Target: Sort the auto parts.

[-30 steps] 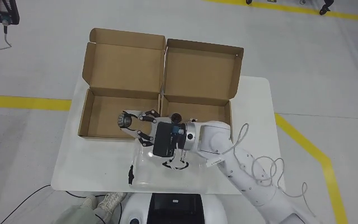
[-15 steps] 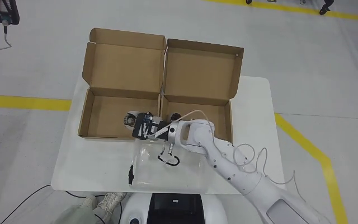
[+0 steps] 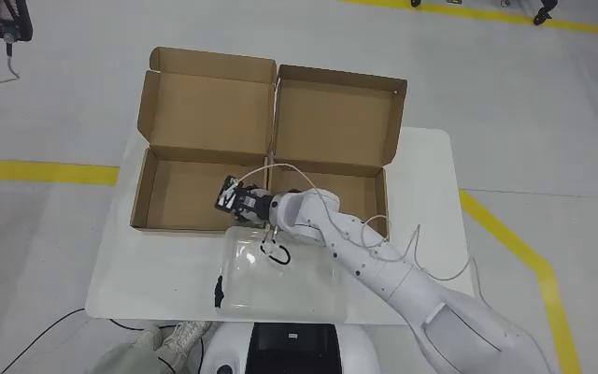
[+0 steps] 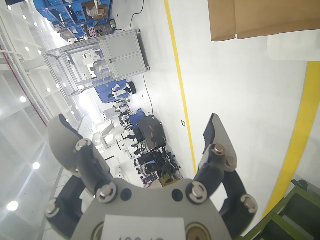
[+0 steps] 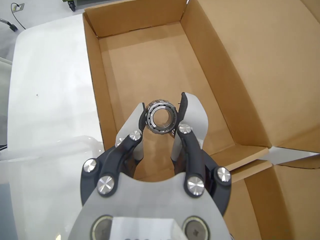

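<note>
My right gripper (image 5: 162, 107) is shut on a metal roller bearing (image 5: 162, 119), a steel ring with rollers around it. It hangs above the floor of the left cardboard box (image 5: 155, 63), near that box's front right corner. From above, the right gripper (image 3: 230, 198) sits just inside the left box (image 3: 168, 192), beside the wall it shares with the right box (image 3: 346, 192). My left gripper (image 4: 136, 121) is open with nothing between its fingers, and it points out at the room past a cardboard flap (image 4: 262, 6).
A clear plastic tray (image 3: 299, 280) lies in front of the boxes on the white table (image 3: 140, 271). It is empty, with a small black thing at its left edge. Both box lids stand open at the back.
The right arm's wrist has swung from over the clear tray toward the left box's front wall. The bearing has stayed in its grip over that box.
</note>
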Tool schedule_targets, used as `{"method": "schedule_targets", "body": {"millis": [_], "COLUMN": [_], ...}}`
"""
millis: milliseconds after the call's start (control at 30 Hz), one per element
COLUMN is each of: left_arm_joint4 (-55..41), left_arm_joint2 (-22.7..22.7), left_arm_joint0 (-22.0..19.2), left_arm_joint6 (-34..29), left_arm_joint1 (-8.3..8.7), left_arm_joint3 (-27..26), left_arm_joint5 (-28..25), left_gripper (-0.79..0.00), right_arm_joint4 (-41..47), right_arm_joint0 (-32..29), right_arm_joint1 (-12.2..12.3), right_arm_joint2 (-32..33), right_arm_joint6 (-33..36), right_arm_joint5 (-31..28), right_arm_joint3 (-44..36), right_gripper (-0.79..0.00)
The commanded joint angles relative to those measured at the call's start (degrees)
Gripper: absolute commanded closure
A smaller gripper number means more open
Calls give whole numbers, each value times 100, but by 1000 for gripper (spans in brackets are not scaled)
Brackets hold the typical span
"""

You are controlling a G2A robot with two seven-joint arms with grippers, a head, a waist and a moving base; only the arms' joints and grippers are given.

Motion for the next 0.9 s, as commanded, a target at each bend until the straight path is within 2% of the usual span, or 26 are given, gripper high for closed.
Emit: {"method": "schedule_targets", "body": {"millis": [0, 367, 633, 667, 733, 800, 833, 867], "left_arm_joint4": [0, 0, 0, 0, 0, 0, 0, 0], "left_arm_joint2": [0, 0, 0, 0, 0, 0, 0, 0], "left_arm_joint0": [0, 0, 0, 0, 0, 0, 0, 0], "left_arm_joint6": [0, 0, 0, 0, 0, 0, 0, 0], "left_arm_joint1": [0, 0, 0, 0, 0, 0, 0, 0], "left_arm_joint3": [0, 0, 0, 0, 0, 0, 0, 0], "left_arm_joint5": [0, 0, 0, 0, 0, 0, 0, 0], "left_gripper": [-785, -785, -785, -785, -785, -785, -785, -785], "right_arm_joint4": [94, 398, 501, 498, 486, 441, 425, 390], "right_arm_joint0": [101, 515, 655, 672, 703, 730, 735, 734], "right_arm_joint1": [-95, -595, -843, -868, -908, -943, -951, -965], "right_arm_joint2": [-63, -355, -429, -432, -427, -417, -416, -413], "right_arm_joint6": [30, 24, -105, -128, -190, -269, -288, -348], "right_arm_joint5": [-44, -220, -460, -475, -487, -477, -476, -482], "right_arm_joint3": [226, 1186, 1746, 1799, 1897, 1987, 2002, 1995], "right_gripper": [0, -3, -203, -234, -369, -733, -785, -785]}}
